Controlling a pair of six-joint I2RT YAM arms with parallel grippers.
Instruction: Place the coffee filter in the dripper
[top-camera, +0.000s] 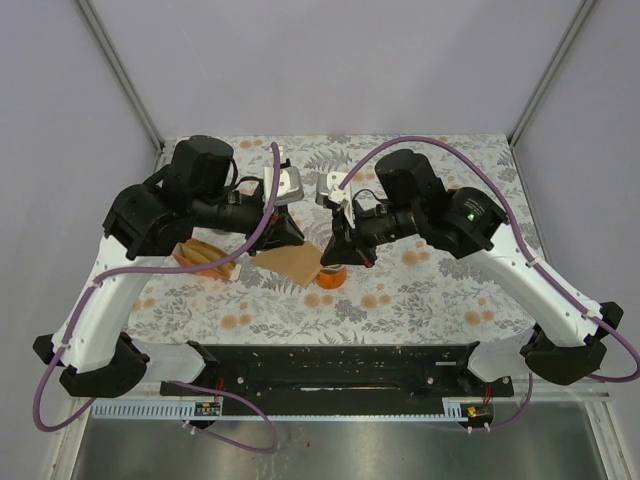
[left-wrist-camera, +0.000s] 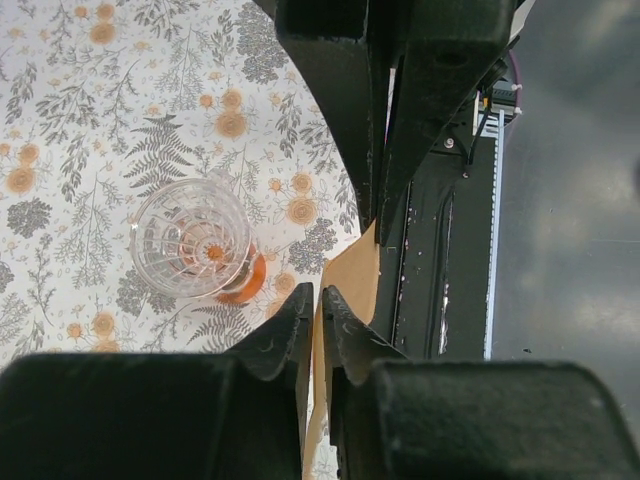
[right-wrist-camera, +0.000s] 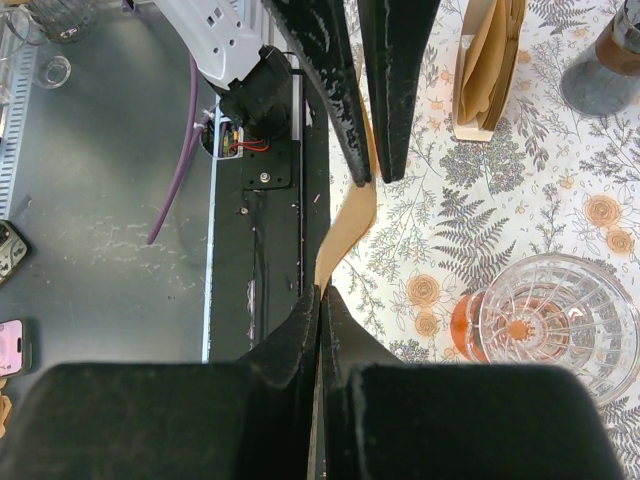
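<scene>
One filter (top-camera: 292, 263) sits just left of the dripper (left-wrist-camera: 195, 240). I read the right gripper (right-wrist-camera: 320, 295) pinched shut on one edge. The left gripper (left-wrist-camera: 317, 305) stands narrow around another edge, and I cannot tell whether it grips.

Arms angled inward, left tool (left-wrist-camera: 318, 300) and right tool (right-wrist-camera: 320, 293) pinched closed, tips near.
</scene>
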